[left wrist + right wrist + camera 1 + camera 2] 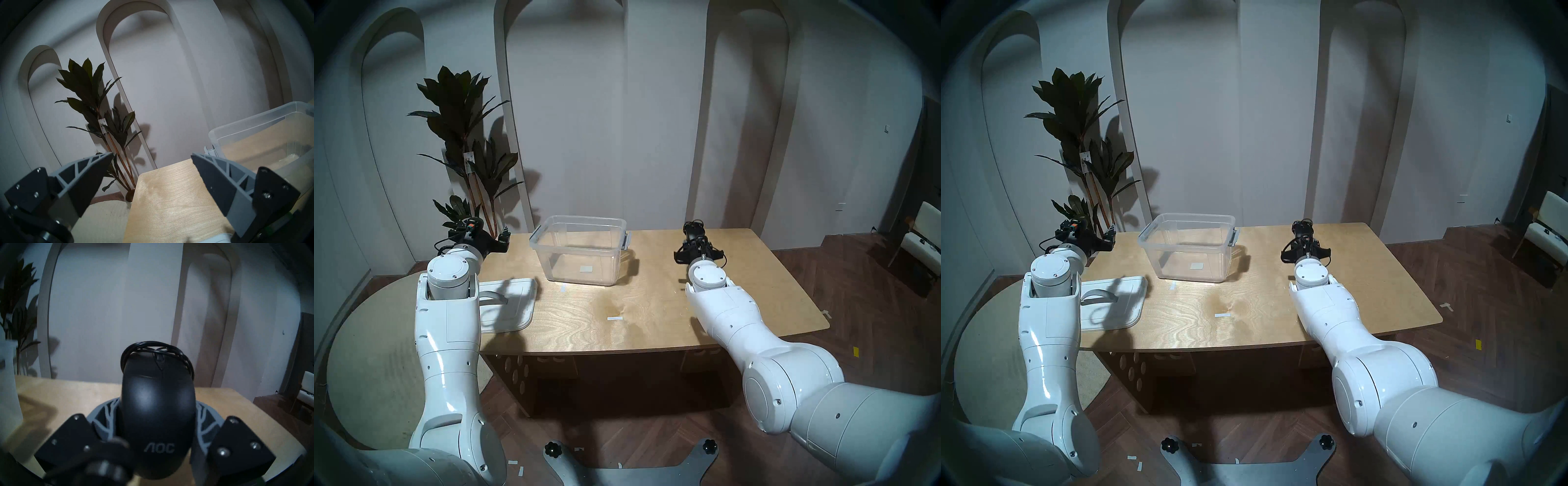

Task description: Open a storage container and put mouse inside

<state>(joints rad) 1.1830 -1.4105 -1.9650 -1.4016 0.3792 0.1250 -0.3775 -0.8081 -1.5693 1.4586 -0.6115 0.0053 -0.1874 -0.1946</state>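
Observation:
The clear storage container (580, 253) stands open and empty at the back middle of the wooden table (653, 305), with a grey latch (626, 240) on its right side. Its white lid (509, 305) with the arched grey handle lies flat at the table's left edge. My right gripper (158, 412) is shut on the black AOC mouse (158, 404), held above the table to the right of the container; it also shows in the head view (694, 232). My left gripper (152, 161) is open and empty over the table's back left corner, left of the container (265, 135).
A tall potted plant (466, 152) stands behind the table's left corner. Small white tape strips (614, 318) lie on the table. A round rug (375, 356) lies on the floor at the left, and a chair (921, 237) is at the far right.

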